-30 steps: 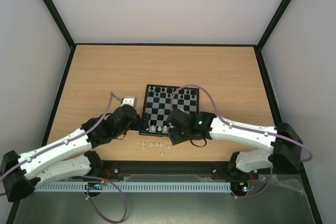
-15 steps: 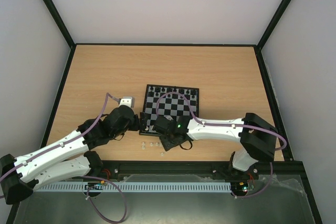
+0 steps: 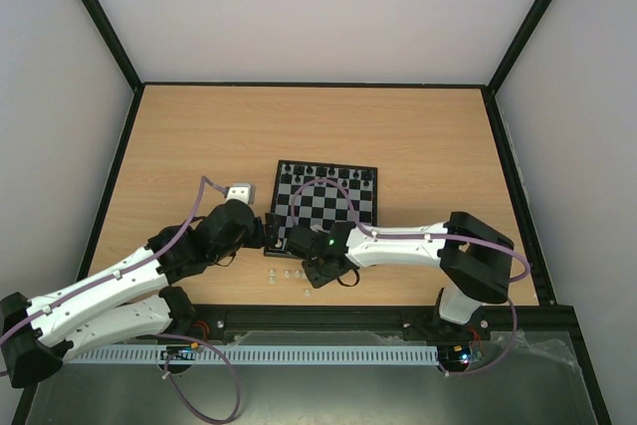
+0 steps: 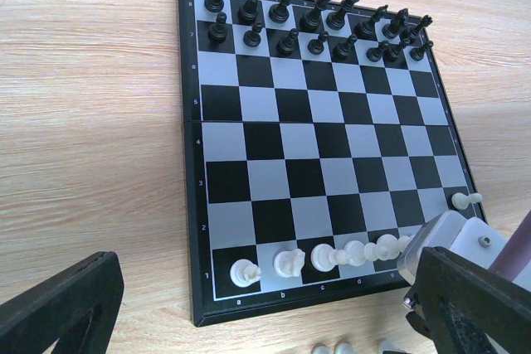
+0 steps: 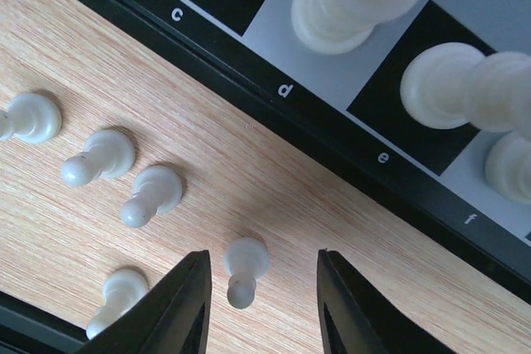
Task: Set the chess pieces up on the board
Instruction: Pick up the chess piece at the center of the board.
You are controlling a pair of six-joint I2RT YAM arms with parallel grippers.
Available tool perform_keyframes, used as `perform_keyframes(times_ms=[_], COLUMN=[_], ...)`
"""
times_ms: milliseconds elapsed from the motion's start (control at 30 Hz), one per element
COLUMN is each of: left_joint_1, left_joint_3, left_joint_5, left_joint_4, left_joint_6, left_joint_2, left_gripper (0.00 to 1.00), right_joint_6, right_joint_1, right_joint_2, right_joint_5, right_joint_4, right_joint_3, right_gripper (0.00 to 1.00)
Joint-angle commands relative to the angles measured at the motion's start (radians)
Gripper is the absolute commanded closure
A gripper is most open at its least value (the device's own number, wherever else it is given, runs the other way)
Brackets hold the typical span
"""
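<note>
1. Light wood-grain tabletop (image 3: 418, 136) with a black rim, boxed in by pale walls (image 3: 318, 7) and black corner posts (image 3: 100, 17). The board (image 3: 333, 208) lies flat near the table's middle, closer to my side than to the far edge.
2. On its far side I count sixteen black pieces (image 4: 318, 26), in two rows of eight. The right-hand ones crowd together in the left wrist view.
3. Along the near rank I count six white pieces (image 4: 323, 256), starting from the left corner. Anything further right is hidden behind the right arm. One more white piece (image 4: 465, 200) sits by the board's right edge.
4. Off the board I count seven loose white pawns (image 5: 149, 192) on the wood, just beside the near border. Those in the right wrist view stand upright.
5. My right gripper (image 5: 263, 259) is low over the wood just off that near border. Its fingers are apart, one on each side of a single pawn (image 5: 245, 269). Wood shows on both sides of it, so nothing is pinched.
6. My left gripper (image 4: 267, 288) sits off the board's near-left corner, its fingers spread wide with nothing between them.
7. Each arm carries one purple cable (image 3: 206, 189), two in all. One white slotted rail (image 3: 299, 355) runs along the near edge.
</note>
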Motion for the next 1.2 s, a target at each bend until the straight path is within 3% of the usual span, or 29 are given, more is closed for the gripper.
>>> perform_keyframes(times_ms=[0,300,533,733,1167], left_joint_1=[0.006,0.006,0.006,0.006,0.005], left_joint_3=[-0.014,-0.014,-0.017,-0.02,-0.012], left_joint_5=[-0.005,-0.003,-0.005,-0.002,0.001], left_joint_4=[-0.009,-0.008,-0.006,-0.001,0.005], left_joint_6=[-0.006,-0.006,-0.006,-0.004,0.003], left_joint_2=[-0.005,-0.004,-0.002,0.003,0.01], left_gripper=[0.0,0.01,0.01,0.01,0.01], right_joint_6=[-0.004,-0.009,-0.012,-0.009,-0.018], right_joint_1=[0.013,0.014,0.014,0.014,-0.019], right_joint_2=[0.02,0.033,0.042,0.03,-0.129], right_joint_5=[-0.012,-0.021,-0.035,-0.035,0.078], right_joint_4=[-0.016,-0.006,-0.008,-0.018,-0.184], right_joint_3=[0.015,0.012,0.01,0.006,0.065], right_gripper=[0.66,0.79,0.81,0.93,0.94])
